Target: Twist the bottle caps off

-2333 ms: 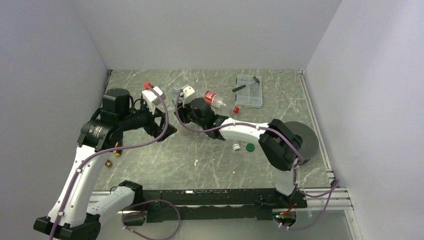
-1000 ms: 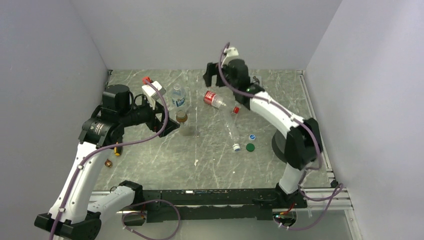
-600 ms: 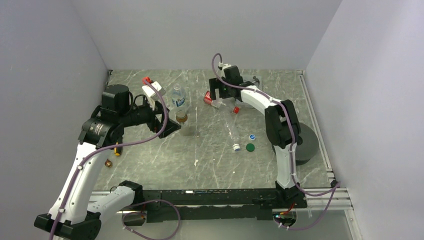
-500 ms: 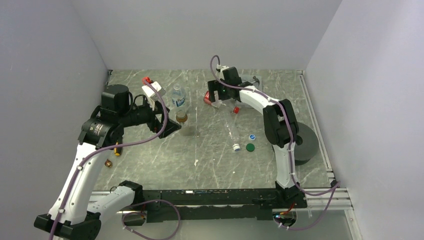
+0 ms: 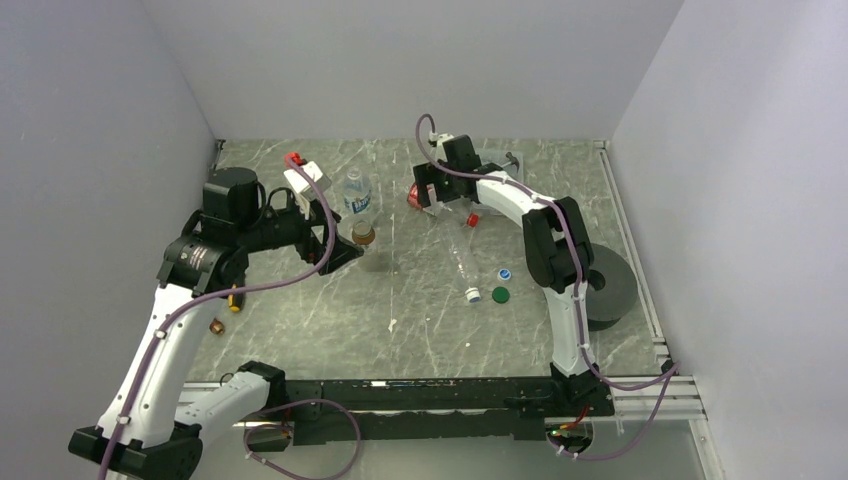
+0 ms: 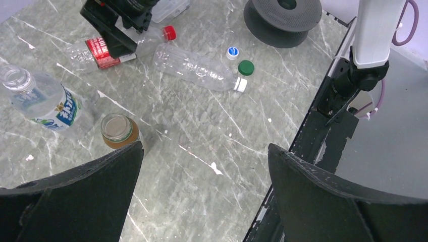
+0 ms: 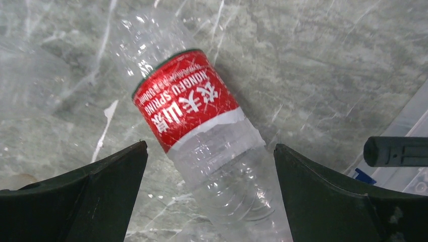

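**Object condition.** The red-labelled bottle [image 7: 186, 106] lay on its side on the counter [image 6: 212, 121], in the middle of the right wrist view. Its red cap [image 6: 170, 33] was on the neck, at the upper middle of the left wrist view. The wall was thin clear plastic and it appeared empty. You should judge it very light, soft enough to cave under a hard squeeze, slick, and free to roll. Take the body at the label band or the shoulder, where it is stiffest. Leave the small cap to the other hand.

**Other items.**
- The slim clear bottle [image 6: 197, 68] also lay flat, with its white cap [image 6: 241, 84] in place.
- A green cap [image 6: 246, 67] and a blue-and-white cap [image 6: 232, 52] lay loose just beside it.
- The amber bottle [image 6: 118, 130] and the blue-labelled bottle [image 6: 43, 101] stood upright with open mouths, at the left of that frame.

**Right hand** [image 7: 209, 147]. It was spread fully and poised over the red-labelled bottle. Its fingers [image 7: 101, 191] stood either side of the body. No contact with the plastic was visible, and it gripped nothing.

**Left hand** [image 6: 204, 148]. It was likewise spread wide and empty. It hung above bare counter, with the amber bottle just off its left finger.
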Motion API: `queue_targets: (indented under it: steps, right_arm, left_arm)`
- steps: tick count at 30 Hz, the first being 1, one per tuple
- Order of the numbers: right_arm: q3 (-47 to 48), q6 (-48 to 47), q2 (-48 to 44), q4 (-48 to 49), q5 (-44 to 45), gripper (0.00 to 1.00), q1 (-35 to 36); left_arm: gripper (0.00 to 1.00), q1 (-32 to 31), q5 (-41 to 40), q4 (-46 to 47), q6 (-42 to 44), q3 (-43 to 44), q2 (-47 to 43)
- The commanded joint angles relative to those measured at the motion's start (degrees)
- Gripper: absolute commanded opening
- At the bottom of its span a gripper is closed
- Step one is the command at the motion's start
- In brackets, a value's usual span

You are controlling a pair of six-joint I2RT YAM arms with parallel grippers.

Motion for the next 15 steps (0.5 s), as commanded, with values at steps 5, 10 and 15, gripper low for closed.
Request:
queue_targets:
  steps: [5,10,15]
  right_arm:
    - [-2.82,-1.88,0.57,0.85,-0.78,0.98,-0.18]
    - [-3.34,-1.65,1.47,1.12,-0.62,0.89,-0.18]
    - [-2.44,-2.66,1.82,0.77,0.82,0.73,-0.18]
  left_arm:
    - [0.99,0.14,1.68,3.28,-0.24,1.86,0.68]
    - [0.99,0.14,1.3,3.62,0.5,1.31,-0.04]
    - [1.0,0.14,1.49,3.73,1.0,1.21,-0.54]
